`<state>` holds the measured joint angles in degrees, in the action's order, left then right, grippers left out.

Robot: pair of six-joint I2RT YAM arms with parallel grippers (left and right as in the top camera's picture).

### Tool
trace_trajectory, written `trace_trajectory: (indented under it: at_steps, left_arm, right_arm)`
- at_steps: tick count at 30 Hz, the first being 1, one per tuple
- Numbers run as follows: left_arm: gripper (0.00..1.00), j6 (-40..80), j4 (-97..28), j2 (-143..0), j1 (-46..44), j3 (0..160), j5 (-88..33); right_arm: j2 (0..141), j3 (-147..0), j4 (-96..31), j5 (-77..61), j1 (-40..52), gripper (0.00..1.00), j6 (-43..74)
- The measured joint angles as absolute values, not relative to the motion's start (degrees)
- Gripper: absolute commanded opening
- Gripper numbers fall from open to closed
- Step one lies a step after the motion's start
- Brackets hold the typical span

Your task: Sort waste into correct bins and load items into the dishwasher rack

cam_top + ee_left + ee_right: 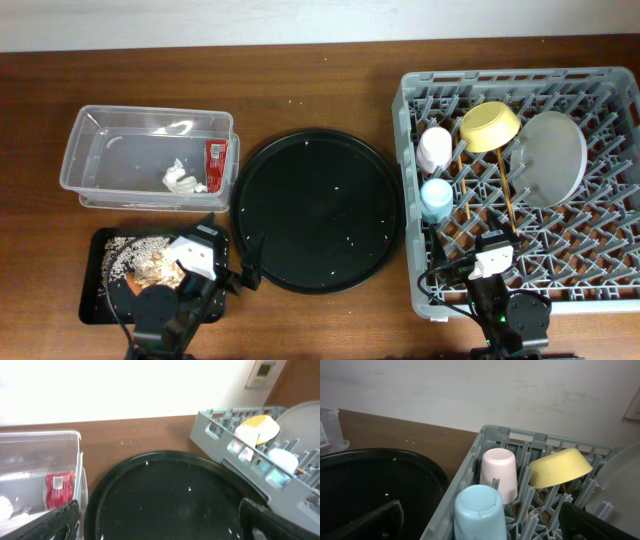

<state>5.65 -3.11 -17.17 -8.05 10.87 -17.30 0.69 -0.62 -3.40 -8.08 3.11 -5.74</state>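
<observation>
The clear tub [75, 150] holds the white tissue [182, 180] and the red wrapper [215, 165], which also shows in the left wrist view [59, 489]. The small black tray [95, 305] holds rice, beige scraps [155, 266] and an orange carrot piece [150, 284], partly under my left arm. The grey rack [415, 90] holds the white cup [435, 148], blue cup [436, 198], yellow bowl [490, 125], plate [548, 158] and chopsticks [506, 195]. My left gripper [160, 522] is open over the round tray's near edge. My right gripper [480, 522] is open, just in front of the upturned blue cup [480, 510].
The big round black tray [318, 210] lies between the tub and the rack, with a few stray rice grains on it. The rack's left wall [470, 467] runs next to the tray's rim. Brown table shows behind the tray [140, 435].
</observation>
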Motion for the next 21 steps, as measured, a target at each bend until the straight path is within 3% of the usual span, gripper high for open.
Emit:
trace_trajectory:
  at_steps: [4, 13, 21]
  left_arm:
    - [1.00, 5.7, 3.5, -13.2, -7.8, 3.1, -17.1]
    - [1.00, -1.9, -3.2, -1.9, 0.1, 1.0, -16.4]
    - [1.00, -6.3, -3.2, -0.8, 0.5, 1.0, -16.2]
  right_arm:
    - [0.7, -0.6, -3.4, -8.1, 3.1, 0.98, -5.8]
    - [0.7, -0.6, -3.4, -8.1, 3.1, 0.98, -5.8]
    - [0.7, -0.6, -3.4, -8.1, 3.1, 0.98, -5.8]
